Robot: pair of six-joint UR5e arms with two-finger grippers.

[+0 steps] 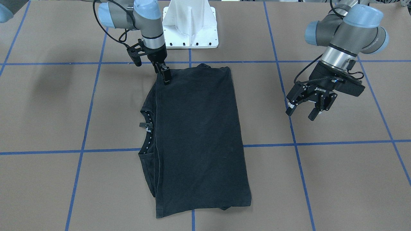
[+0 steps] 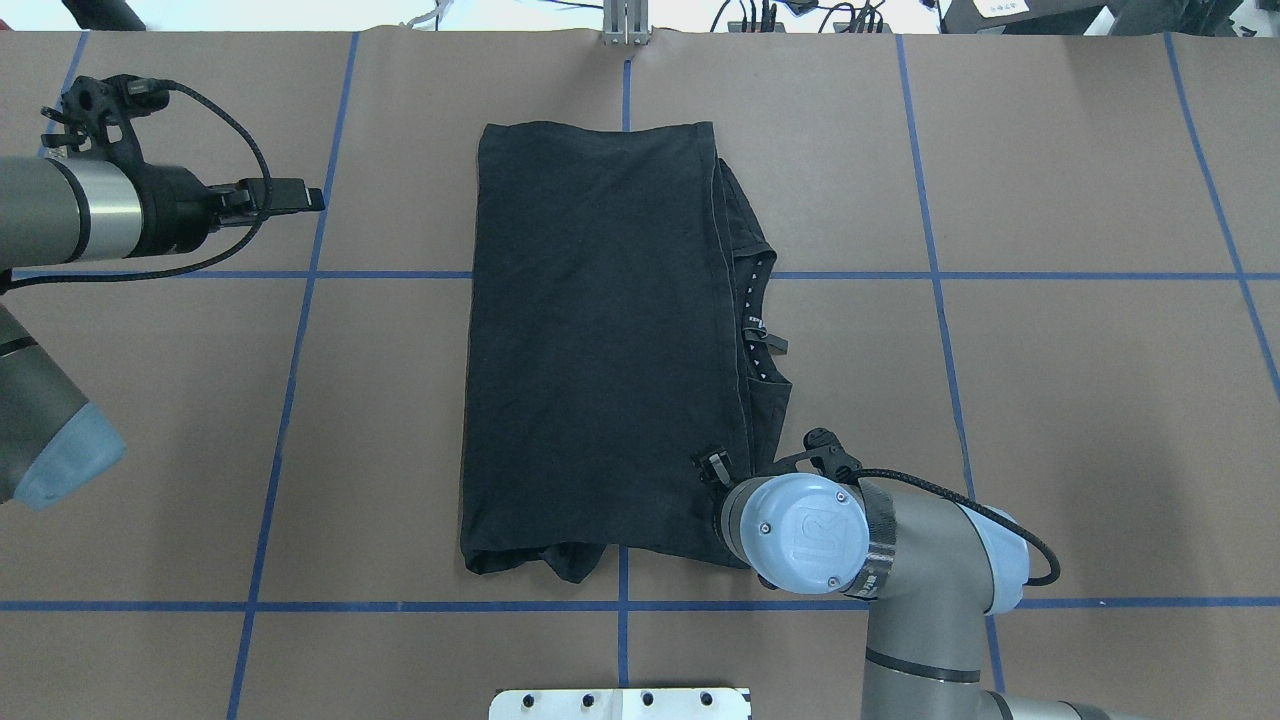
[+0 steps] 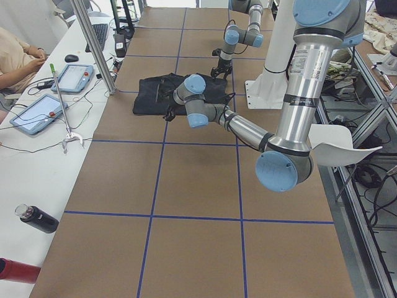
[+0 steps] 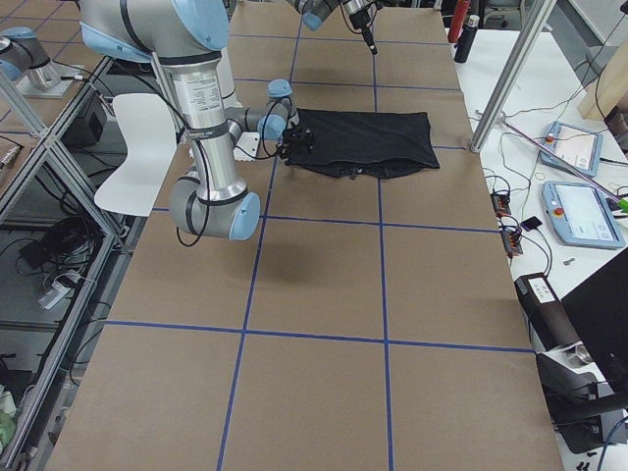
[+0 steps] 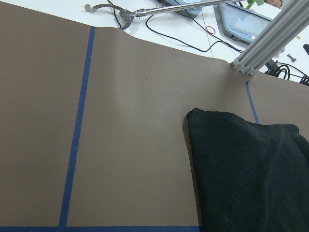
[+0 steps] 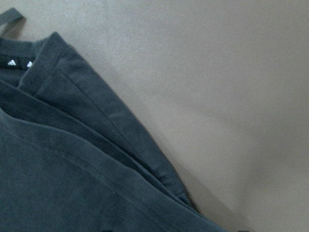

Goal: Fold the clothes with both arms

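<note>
- You will find the black T-shirt [image 2: 600, 340] folded into a long rectangle and lying flat in the middle of the tabletop [image 2: 1050, 400]. One short end faces the robot's edge and the other the operators' edge.
- Its collar [image 2: 757, 335] (small white marks run along the inner band) shows from under the fold on the long side that faces the tabletop's right end.
- Your right arm [image 2: 900, 560] reaches in from the robot's edge with its wrist pointing straight down. The right gripper [image 1: 166, 77] has its tips at the shirt's corner nearest the robot, on the collar side. Its fingers are spread, not pressed together or pinching cloth.
- Your left arm [image 1: 346, 35] is held out over the left part of the tabletop, its wrist tilted down toward the shirt. The left gripper [image 1: 300, 115] hangs above bare tabletop, well apart from the shirt, with its fingers [image 1: 290, 109] spread wide.
</note>
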